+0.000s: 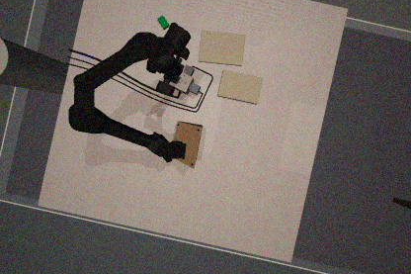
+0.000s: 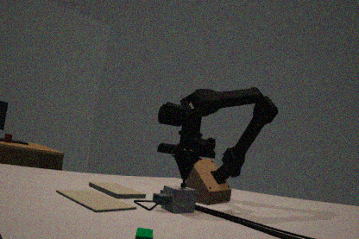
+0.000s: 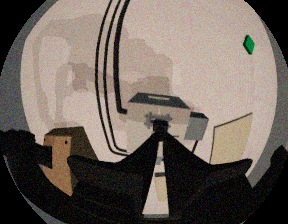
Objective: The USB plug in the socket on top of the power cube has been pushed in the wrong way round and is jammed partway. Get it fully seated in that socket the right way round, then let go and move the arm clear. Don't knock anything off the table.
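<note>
The power cube [image 1: 184, 83] [image 2: 181, 199] [image 3: 137, 110] is a light grey block with smaller adapter blocks on its sides. My gripper [image 2: 184, 183] [image 3: 160, 136] points straight down over the cube's top, with its fingertips nearly together. They are shut on the small black USB plug [image 3: 160, 124] at the top socket. The fingers hide most of the plug, so its depth in the socket and which way round it is cannot be told. In the top view the wrist covers the fingertips.
Black cables [image 1: 125, 76] [image 2: 246, 217] [image 3: 106, 75] run from the cube across the table. Two flat beige panels [image 1: 221, 47] [image 1: 240, 87] lie beside it. A brown wedge block [image 1: 195, 138] [image 2: 209, 185] [image 3: 58, 150] stands near the arm's base. A small green block [image 1: 163, 22] [image 2: 144, 233] [image 3: 249, 44] lies apart.
</note>
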Robot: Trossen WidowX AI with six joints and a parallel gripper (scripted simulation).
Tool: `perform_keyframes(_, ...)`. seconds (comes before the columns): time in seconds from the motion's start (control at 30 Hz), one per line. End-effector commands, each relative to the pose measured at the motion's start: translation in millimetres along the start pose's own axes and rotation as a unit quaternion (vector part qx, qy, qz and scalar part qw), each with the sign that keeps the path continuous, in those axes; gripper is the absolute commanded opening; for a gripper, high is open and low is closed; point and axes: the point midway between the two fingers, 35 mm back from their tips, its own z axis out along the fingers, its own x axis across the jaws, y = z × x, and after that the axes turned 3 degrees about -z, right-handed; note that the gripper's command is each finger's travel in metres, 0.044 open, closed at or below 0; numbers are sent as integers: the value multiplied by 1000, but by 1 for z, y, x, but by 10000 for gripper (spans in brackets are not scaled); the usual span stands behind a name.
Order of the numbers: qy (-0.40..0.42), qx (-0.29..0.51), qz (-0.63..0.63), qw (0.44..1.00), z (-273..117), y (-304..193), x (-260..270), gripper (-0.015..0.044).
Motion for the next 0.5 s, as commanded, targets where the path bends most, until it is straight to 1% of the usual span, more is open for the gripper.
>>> perform_keyframes(0.0, 0, 0, -1, 1000, 0, 0, 0, 0)
perform_keyframes(0.47, 0, 0, 0, 1000, -4, 0, 0, 0)
